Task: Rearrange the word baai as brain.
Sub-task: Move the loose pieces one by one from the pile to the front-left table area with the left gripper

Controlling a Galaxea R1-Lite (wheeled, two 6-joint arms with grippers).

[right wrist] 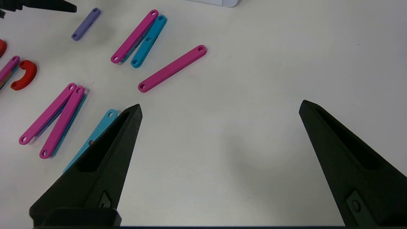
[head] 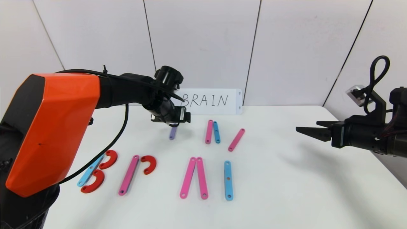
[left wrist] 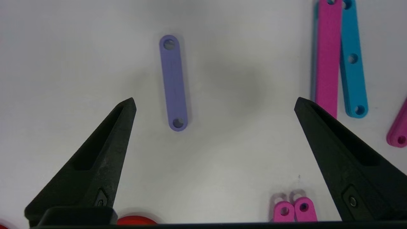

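The letters lie flat on the white table [head: 286, 178]. At the left is a B of a light blue bar [head: 90, 170] with two red curves [head: 108, 159]. Beside it are a pink bar [head: 128, 175] with a red curve [head: 149, 164], two pink bars [head: 194, 177] in an A shape, and a blue bar [head: 228, 180]. Behind them lie a short purple bar [head: 172, 132], a pink and blue pair [head: 212, 131] and a slanted pink bar [head: 236, 140]. My left gripper [head: 175, 124] hovers open over the purple bar [left wrist: 173, 82]. My right gripper [head: 300, 129] is open and empty at the right.
A white card [head: 211, 101] with handwritten BRAIN stands against the back wall. The table's right edge runs close under my right arm.
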